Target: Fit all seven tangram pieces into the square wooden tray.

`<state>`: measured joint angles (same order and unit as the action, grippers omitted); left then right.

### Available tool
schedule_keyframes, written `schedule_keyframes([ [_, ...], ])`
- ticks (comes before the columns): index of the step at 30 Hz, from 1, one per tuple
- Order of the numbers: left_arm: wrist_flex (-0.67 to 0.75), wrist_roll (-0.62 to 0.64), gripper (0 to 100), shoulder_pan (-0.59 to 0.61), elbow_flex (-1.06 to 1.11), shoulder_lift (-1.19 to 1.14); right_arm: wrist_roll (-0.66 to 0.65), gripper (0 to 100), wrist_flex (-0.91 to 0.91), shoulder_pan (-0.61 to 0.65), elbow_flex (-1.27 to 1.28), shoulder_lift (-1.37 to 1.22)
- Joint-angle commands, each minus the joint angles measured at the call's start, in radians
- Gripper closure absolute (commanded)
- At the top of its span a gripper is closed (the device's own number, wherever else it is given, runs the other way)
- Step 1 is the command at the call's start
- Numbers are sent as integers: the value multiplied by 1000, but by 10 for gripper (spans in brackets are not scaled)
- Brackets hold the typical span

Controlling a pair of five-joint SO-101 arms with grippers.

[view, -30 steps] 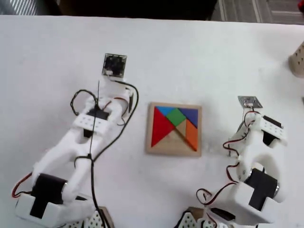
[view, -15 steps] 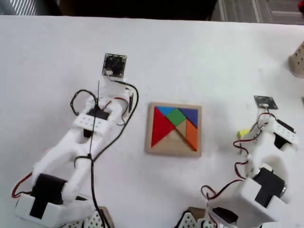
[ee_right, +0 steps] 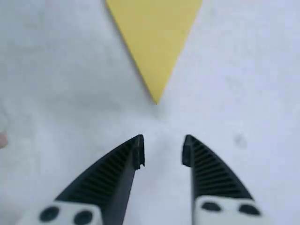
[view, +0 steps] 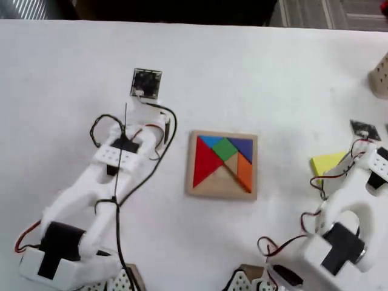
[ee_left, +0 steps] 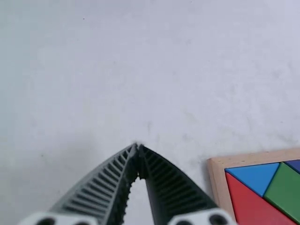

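My left gripper [ee_left: 138, 150], jaws pressed together, hangs over open tabletop [ee_left: 140, 70] beside the tray [view: 221, 194] at mid-table. My right gripper [ee_right: 162, 151], jaws spread, sits near the right edge, apart from the yellow triangle [ee_right: 154, 42], facing its tip.

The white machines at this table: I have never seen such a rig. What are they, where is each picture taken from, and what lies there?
They are two white robot arms, each ending in a gripper. One picture looks down over the white table; the other two come from cameras on the wrists. Between the arms lies a square wooden tray, partly filled with coloured pieces. The left gripper is shut and empty, near the tray. The right gripper is open, with a yellow triangular piece on the table ahead. Nothing is held.
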<state>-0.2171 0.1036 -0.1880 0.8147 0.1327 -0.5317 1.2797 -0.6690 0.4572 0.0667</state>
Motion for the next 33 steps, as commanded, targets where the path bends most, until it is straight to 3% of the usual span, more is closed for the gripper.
schedule_keyframes([
  [1, 0, -11, 976, -15, -61, 5, 83, 740, 47, 82, -64, 137],
  [8, 0, -12, 976, -15, -60, 7, 203, 741, -25, 223, -68, 79],
  [13, 0, -12, 976, -15, -60, 8, 199, 741, -143, 222, -78, -79],
  [20, 0, -12, 976, -15, -64, 7, 199, 741, -159, 177, -222, -282],
  [26, 0, -12, 975, -15, -66, 7, 170, 741, -114, 177, -334, -397],
  [33, 0, -12, 974, -15, -66, 5, 206, 741, 61, 183, -451, -291],
])
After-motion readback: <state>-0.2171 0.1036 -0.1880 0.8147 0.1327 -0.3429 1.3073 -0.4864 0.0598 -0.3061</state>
